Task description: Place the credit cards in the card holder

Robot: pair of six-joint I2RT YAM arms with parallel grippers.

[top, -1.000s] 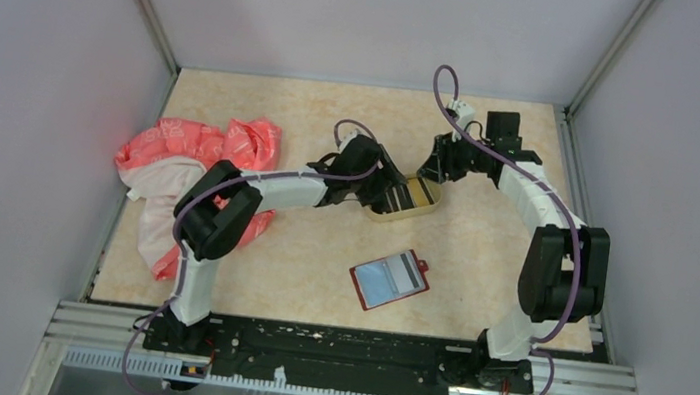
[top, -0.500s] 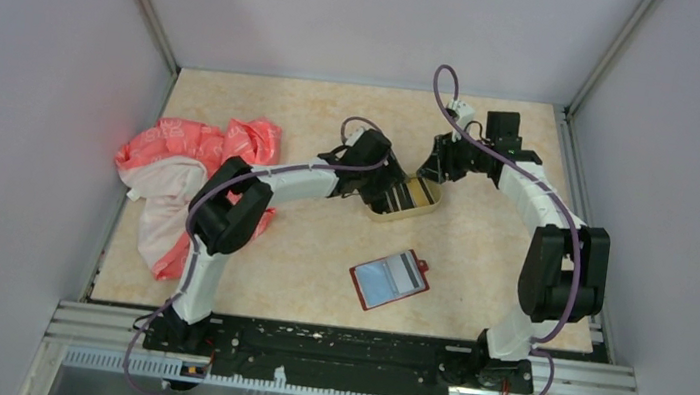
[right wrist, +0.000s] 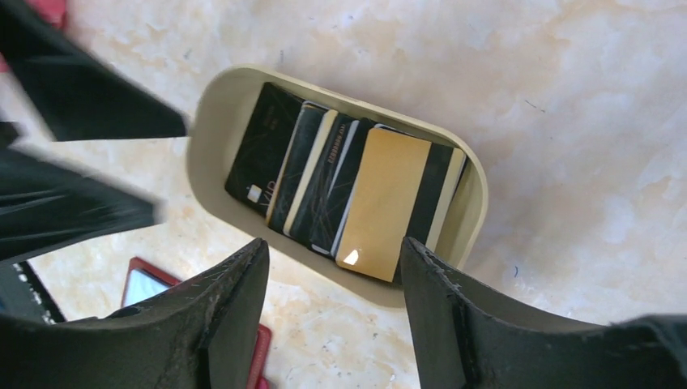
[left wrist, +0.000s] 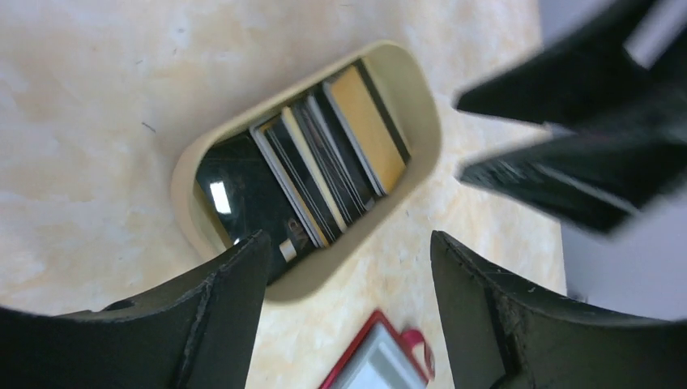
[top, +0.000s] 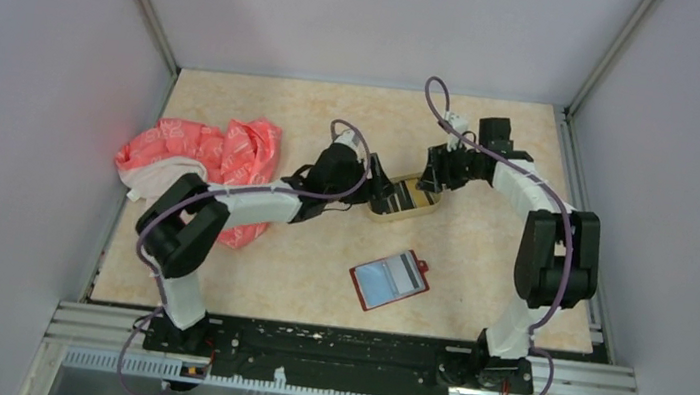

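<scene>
Tan tray (right wrist: 478, 193) holds the credit cards (right wrist: 340, 194); our left gripper (left wrist: 348, 251) and right gripper (right wrist: 332, 247) hover above it, spread and empty. Next we should pinch one card's edge for the card holder (top: 389, 279).

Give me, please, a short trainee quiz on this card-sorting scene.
1. True or false: the left gripper and the right gripper each grip a card.
2. Where does the gold-tan plastic card lie? A: in the oval tan tray; B: in the red folding leather-like card holder; C: between a gripper's fingers.
3. Which of those two containers lies nearer the arm bases?
Key: 1 false, both are open and empty; 2 A; 3 the card holder.
</scene>
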